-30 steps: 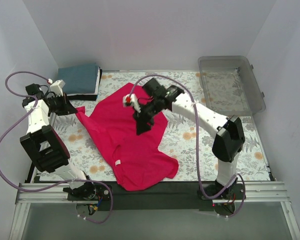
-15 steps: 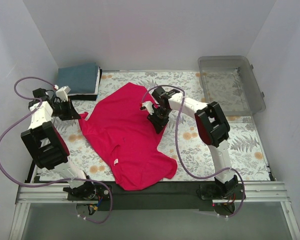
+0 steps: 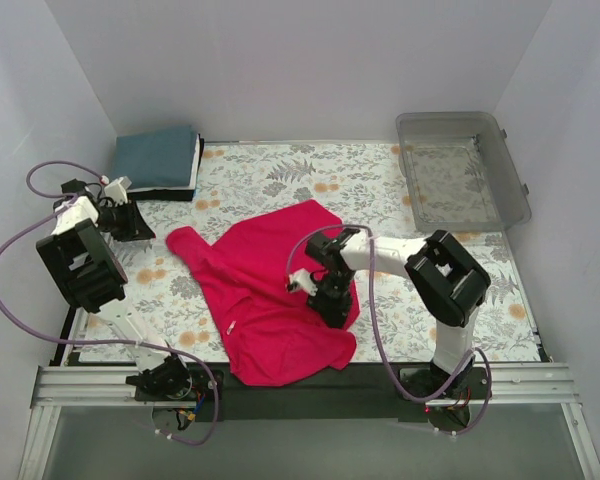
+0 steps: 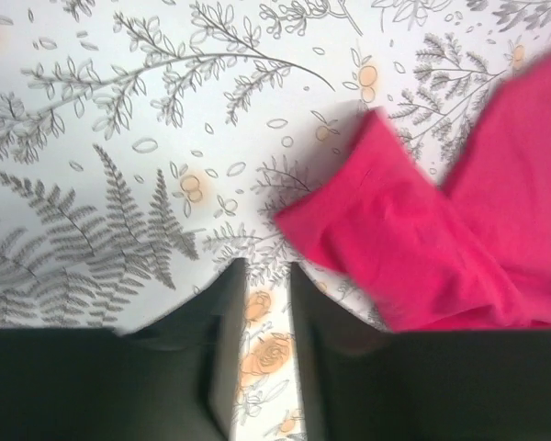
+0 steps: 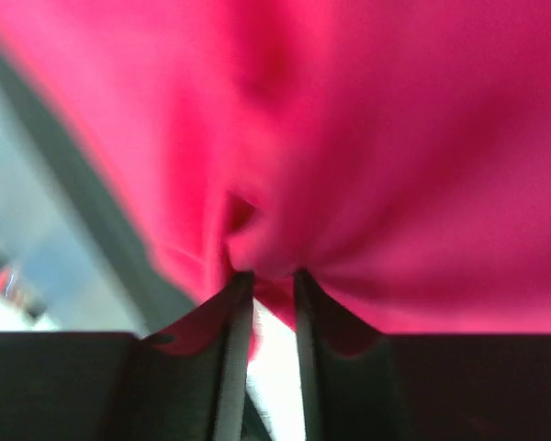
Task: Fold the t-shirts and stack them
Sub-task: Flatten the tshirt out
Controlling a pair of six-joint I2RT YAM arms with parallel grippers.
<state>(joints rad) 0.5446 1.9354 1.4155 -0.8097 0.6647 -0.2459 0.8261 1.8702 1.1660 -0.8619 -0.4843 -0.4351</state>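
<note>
Floral table shows behind and beside the crimson-pink cloth t-shirt. The part-open right gripper is over it. The left gripper is slightly parted and empty.

From high behind the arm bases, the top camera looks down over the whole flowered worktop. The left wrist camera peers past the left tool, close above the worktop. The right wrist camera sits almost against the crimson-pink t-shirt, blurred. All three views catch that shirt.
</note>
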